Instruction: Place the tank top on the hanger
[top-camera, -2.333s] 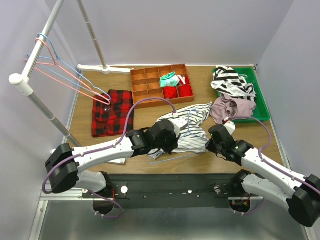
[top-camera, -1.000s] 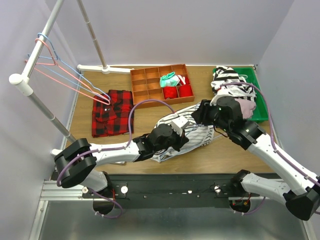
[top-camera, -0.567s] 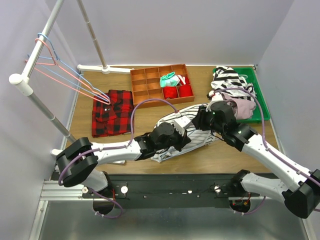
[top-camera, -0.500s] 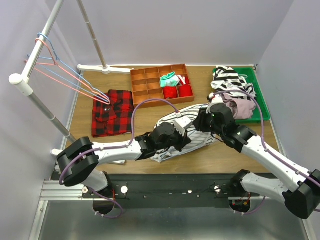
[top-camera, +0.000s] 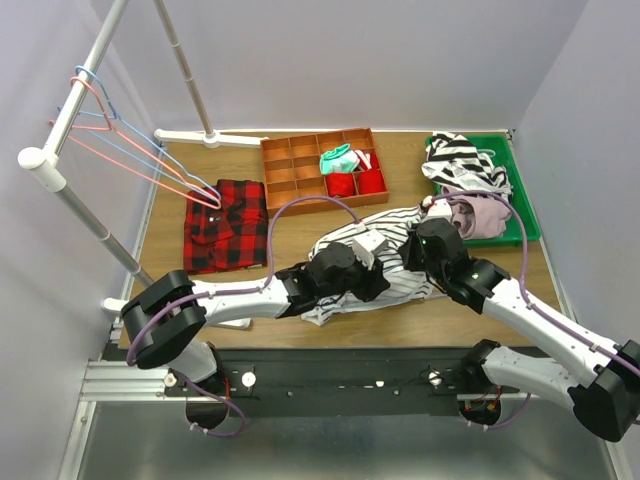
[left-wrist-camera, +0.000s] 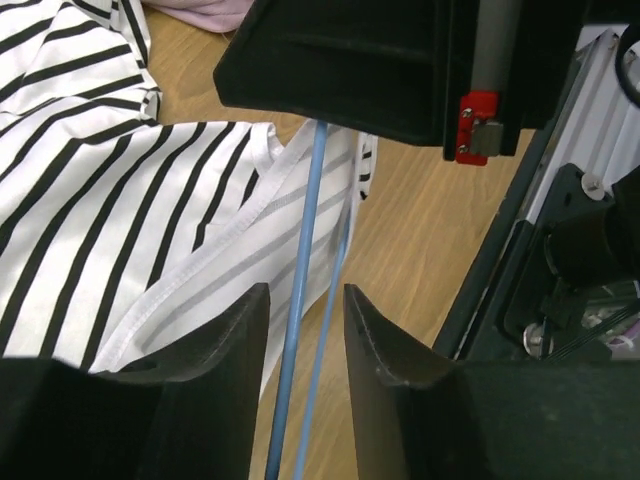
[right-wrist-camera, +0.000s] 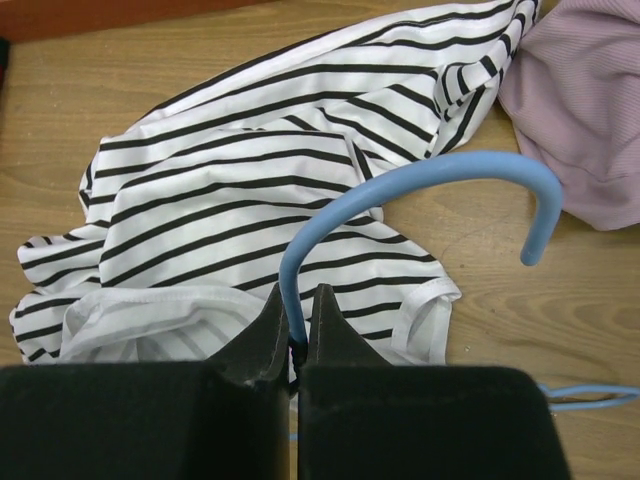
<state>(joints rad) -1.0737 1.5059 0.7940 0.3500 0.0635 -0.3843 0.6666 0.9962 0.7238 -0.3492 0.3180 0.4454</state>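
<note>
The right fingers (right-wrist-camera: 255, 340) are pinched almost shut on the light-blue wire of the hanger (right-wrist-camera: 440, 165), gripping it at the foot of the hook. From that grip the hook arches up and away to the right, its tip turned back down over bare tabletop (right-wrist-camera: 150, 90). The tank top (right-wrist-camera: 230, 200) lies crumpled flat on the wood just beyond these fingers, spreading ahead of them and to their left. One strap corner reaches past the hook toward a pink garment (right-wrist-camera: 590, 110) far right of the fingers.

The left fingers (left-wrist-camera: 215, 360) stand moderately apart, gripping nothing. Two strands of the hanger's blue wire run lengthwise through the gap between them, touching neither finger as far as can be seen. Beneath and to the left of these fingers lies the striped cloth, a white hem crossing under the wire. Whether the wire passes inside the cloth cannot be told.
</note>
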